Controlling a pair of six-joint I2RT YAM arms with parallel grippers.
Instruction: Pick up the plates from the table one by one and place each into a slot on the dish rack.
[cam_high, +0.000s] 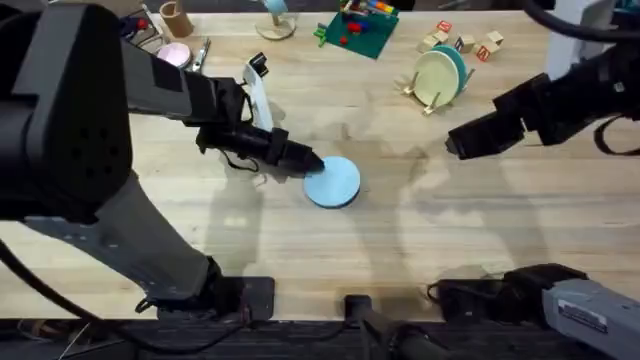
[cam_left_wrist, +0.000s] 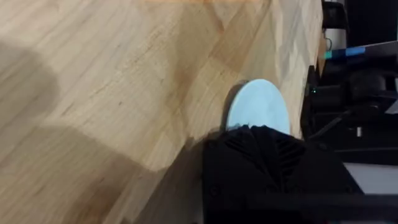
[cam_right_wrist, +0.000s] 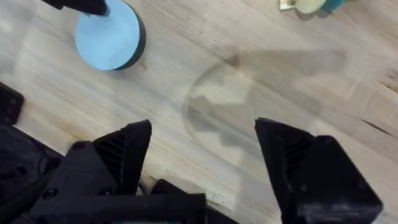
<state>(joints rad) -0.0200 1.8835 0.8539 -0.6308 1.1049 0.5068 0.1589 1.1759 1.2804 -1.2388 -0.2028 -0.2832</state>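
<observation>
A large light wooden desk (cam_high: 520, 230) with visible plank grain is being viewed from above, the two arm bases lying nearest at its front edge. Near the middle of the desk, a small round light blue plastic plate (cam_high: 332, 182) is being held at its left rim by the left pincer (cam_high: 312, 165), which is closed on that rim; in the left wrist view the plate (cam_left_wrist: 260, 107) is seen jutting out past the black fingers, and in the right wrist view a dark shadow under the plate (cam_right_wrist: 109, 38) suggests its free edge is being tipped off the wood. Further right, the right pincer (cam_high: 455, 147) is being held above bare desk with its jaws wide apart and nothing between them, as its own view (cam_right_wrist: 202, 158) shows. Beyond it, a small light wooden dish rack (cam_high: 428, 92) of upright pegs is carrying a pale yellow plate (cam_high: 436, 76) upright in a slot, with something teal just behind it.

The grip is judged shallow, so the blue plate could be pivoted or dropped during the carry. The rack is light and already part filled; a misaligned entry could knock the yellow plate or shove the rack.
</observation>
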